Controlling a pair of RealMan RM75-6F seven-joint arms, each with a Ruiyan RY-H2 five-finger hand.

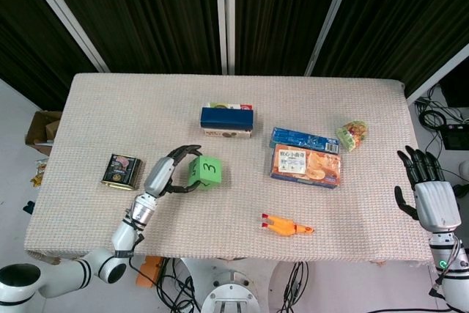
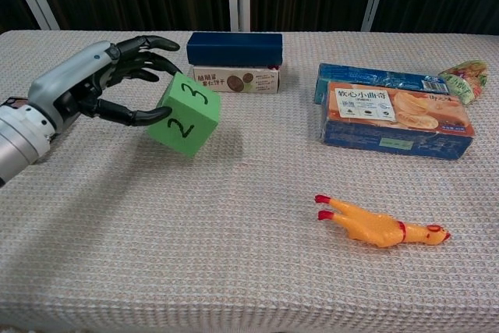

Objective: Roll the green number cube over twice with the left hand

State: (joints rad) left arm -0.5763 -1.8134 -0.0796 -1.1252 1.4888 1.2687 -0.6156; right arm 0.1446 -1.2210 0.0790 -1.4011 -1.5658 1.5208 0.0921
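The green number cube (image 2: 187, 114) sits tilted on one lower edge near the left-middle of the bench (image 2: 234, 271), its 3 face turned up and its 2 face toward the chest camera. The left hand (image 2: 101, 87) cups it from the left: thumb pressed against the lower left face, the other fingers (image 2: 148, 58) curled over the upper left edge, so the cube is propped in a loose hold rather than clamped. It seems to be partway through a roll to the left. The risk is that it is balanced on an edge; if the fingers let go too soon, it could fall back to the right, undoing the turn. Too hard a push could send it tumbling past one face toward the stacked boxes (image 2: 235, 60) just behind. The right hand (image 1: 431, 196) hangs at the bench's far right edge, fingers spread, holding nothing.
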